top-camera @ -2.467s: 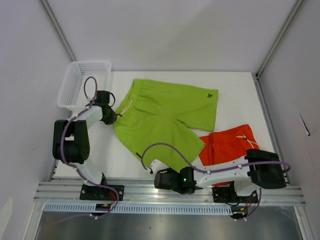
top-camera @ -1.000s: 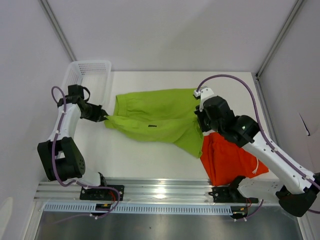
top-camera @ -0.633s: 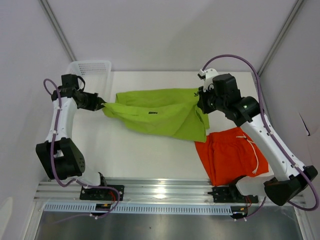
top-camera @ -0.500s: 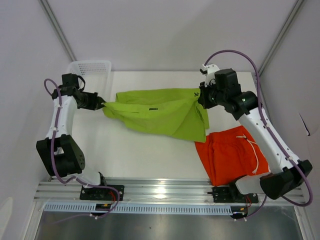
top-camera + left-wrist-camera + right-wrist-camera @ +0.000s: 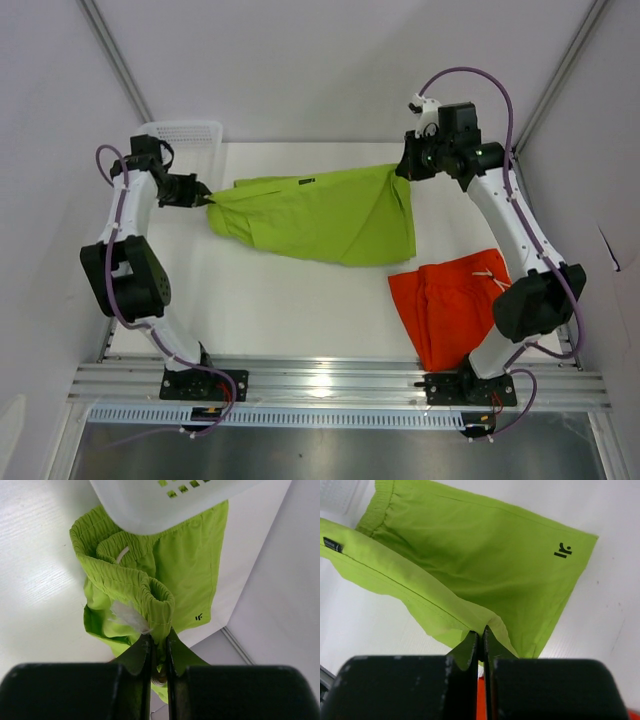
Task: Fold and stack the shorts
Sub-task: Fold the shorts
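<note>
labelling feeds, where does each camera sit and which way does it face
top external: above, behind the bases, looking down at the table; both arms, green shorts stretched between left gripper and right gripper.
left wrist: on the left arm, facing along its fingers to the pinched waistband, basket.
right wrist: on the right arm, along its fingers to the pinched edge.
shared: both wrists catch the logo.

White table (image 5: 300, 310): orange shorts (image 5: 450, 310) near-right, mesh basket (image 5: 190, 130) far-left.
</note>
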Controlling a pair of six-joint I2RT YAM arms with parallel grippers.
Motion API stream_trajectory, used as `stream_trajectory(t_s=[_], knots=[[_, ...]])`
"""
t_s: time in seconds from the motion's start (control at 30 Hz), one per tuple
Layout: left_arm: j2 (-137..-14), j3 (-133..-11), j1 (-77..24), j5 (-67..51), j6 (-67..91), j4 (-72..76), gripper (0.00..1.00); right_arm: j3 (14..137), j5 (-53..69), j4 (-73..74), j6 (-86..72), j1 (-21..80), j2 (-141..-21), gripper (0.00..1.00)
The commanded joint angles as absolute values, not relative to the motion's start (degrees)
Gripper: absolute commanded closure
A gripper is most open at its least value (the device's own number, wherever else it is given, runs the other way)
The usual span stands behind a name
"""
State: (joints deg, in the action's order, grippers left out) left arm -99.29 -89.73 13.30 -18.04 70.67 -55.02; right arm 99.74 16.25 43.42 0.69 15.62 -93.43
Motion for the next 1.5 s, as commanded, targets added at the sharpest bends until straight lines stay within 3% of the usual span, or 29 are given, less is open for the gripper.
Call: stream_trajectory(t_s=[0.0,0.3,0.53,0.9,1.23,1.47], knots=[[-102.99,-93.51,13.8,-18.02,72.51,-55.28,1.0,105.1,19.42,40.78,1.06,13.8,-97.71,1.0],[-108.37,-98.08,11.17,-18.27,73.65,-52.3,1.0,110.91,21.79,40.52,0.7,10.02,-107.83,1.0],[-103.99,-94.67,8.53,-16.35,72.6,-50.81,1.0,105.22,24.87,37.01,0.26,8.35,-103.98,1.0],[-92.56,-81.14,8.88,-16.61,70.58,-49.92,1.0,86.15,28.39,35.59,-2.02,9.75,-81.25,1.0],[-76.84,-69.54,8.96,-16.62,69.87,-52.38,1.0,79.19,27.51,41.48,-5.09,11.69,-60.5,1.0],[-65.41,-63.74,10.9,-16.7,69.08,-54.84,1.0,76.91,24.35,45.0,-6.33,16.34,-52.39,1.0]])
